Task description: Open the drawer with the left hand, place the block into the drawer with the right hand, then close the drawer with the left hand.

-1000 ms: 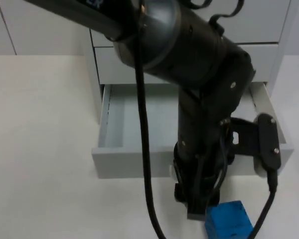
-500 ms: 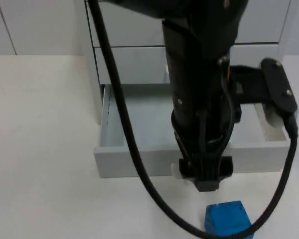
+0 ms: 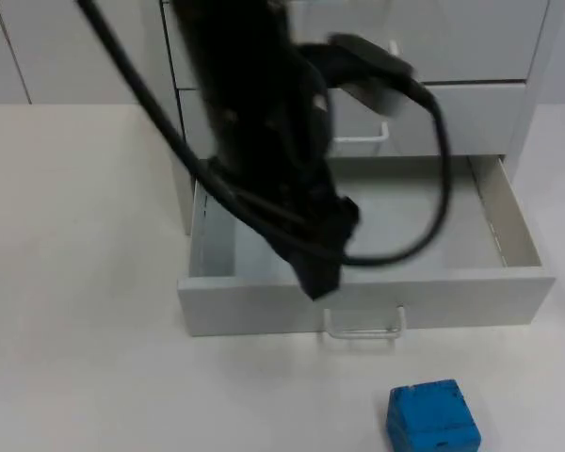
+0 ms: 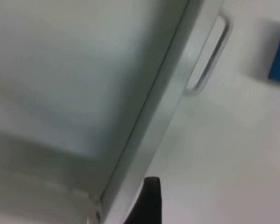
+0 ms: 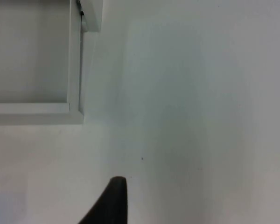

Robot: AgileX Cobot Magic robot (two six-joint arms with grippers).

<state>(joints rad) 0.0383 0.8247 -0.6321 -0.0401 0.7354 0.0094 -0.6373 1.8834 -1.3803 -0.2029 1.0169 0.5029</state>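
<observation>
So the drawer [image 3: 358,235] is pulled all the way out, handle [image 3: 363,325] facing the front, which leaves a big open tray ready for a drop. The left gripper [image 3: 320,273] hangs over the drawer's front left part, off the handle, probably because the opening is done. Can't tell how its jaws stand (too dark and smeared). The blue block [image 3: 432,416] sits on the table [image 3: 75,282] in front of the drawer, untouched. The right gripper [image 5: 113,198] waits over bare table beside the drawer's corner, jaws unreadable too.

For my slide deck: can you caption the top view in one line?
Left hand above the open pale-grey drawer's front edge; blue cube block waits on the white table.
</observation>
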